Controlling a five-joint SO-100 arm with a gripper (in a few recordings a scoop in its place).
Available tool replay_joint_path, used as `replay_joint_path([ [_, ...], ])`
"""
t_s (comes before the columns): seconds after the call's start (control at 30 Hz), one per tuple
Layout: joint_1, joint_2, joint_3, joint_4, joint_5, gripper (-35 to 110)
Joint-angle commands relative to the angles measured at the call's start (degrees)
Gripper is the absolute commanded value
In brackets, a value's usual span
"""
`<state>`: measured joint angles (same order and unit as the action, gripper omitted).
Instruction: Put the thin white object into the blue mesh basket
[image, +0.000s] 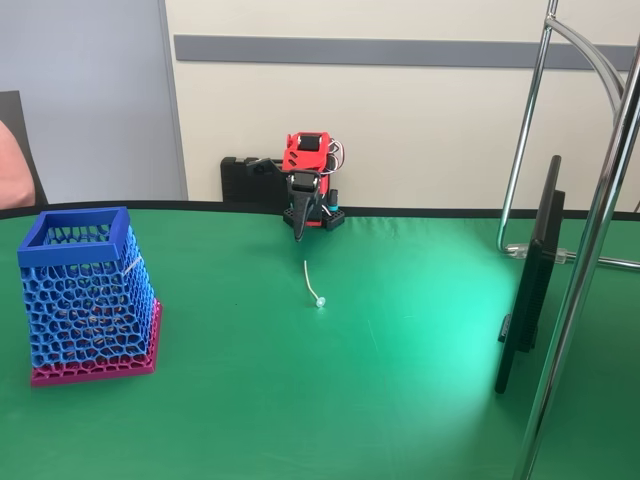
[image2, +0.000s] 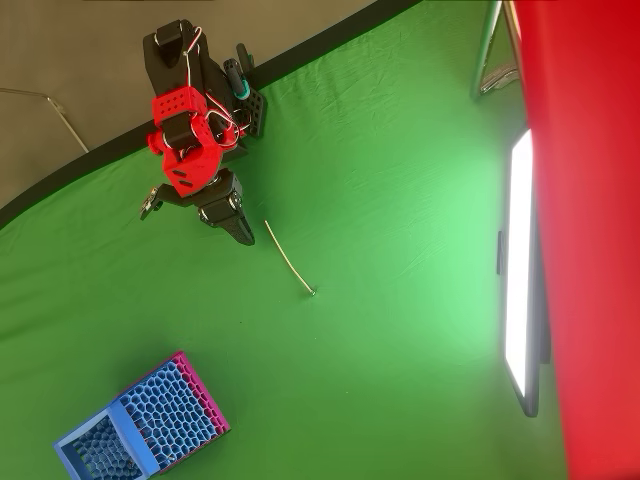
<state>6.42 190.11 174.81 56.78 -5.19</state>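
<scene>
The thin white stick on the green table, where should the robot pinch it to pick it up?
Probably mid-shaft, coming straight down. The thin white stick lies flat on the green table, so its sides are the only graspable faces. The pincer should close across it, not along it. The bulb end looks wider than the shaft.

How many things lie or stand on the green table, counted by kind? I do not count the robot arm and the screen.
Thin white stick: 1
Blue mesh basket: 1
Chrome metal stand: 1
Total: 3
All rest on the green table, apart from each other. The gripper holds none of them.
</scene>
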Motion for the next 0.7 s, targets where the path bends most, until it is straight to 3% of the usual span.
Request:
replay_joint_path([
  [0.0,-0.1,-0.5,-0.4,-1.0,-0.4,1],
  [0.67,1.9,-9.1,-5.4,-5.3,-0.2,1],
])
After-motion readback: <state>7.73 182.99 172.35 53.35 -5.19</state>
